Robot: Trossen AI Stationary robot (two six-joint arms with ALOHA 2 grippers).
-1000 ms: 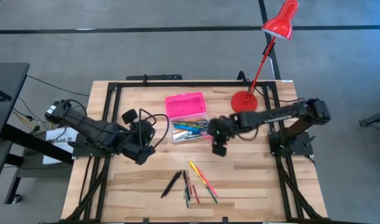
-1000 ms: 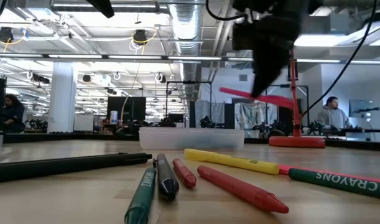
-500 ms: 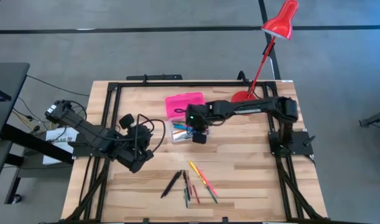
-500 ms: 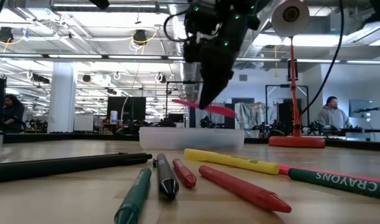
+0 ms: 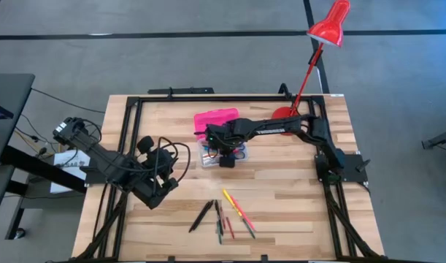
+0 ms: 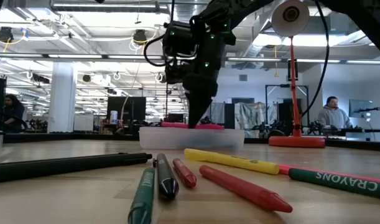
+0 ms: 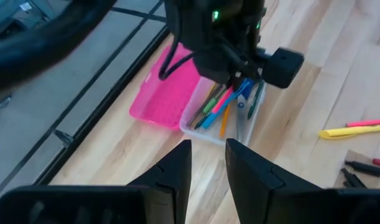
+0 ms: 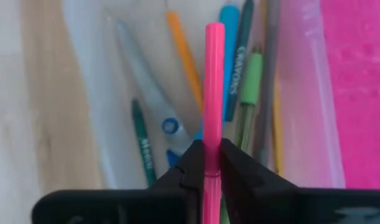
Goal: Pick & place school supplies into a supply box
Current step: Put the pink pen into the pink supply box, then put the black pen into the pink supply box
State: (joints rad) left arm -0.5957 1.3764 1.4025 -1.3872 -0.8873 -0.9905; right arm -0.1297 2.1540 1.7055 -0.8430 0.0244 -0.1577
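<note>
Pink marker [image 8: 213, 93] sits clamped between the right gripper [image 8: 206, 163]'s 2 fingers, held low over the clear base of the supply box [image 5: 208, 159] at upper centre of the high view, where other pens already lie. Half a second ago that gripper hung higher; it has come down to the box rim. Left gripper [image 7: 207, 168], fingers slightly apart, waits at lower left.

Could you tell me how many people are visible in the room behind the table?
2: one person on the far left of the low view, another person on the far right; others may be hidden.
</note>
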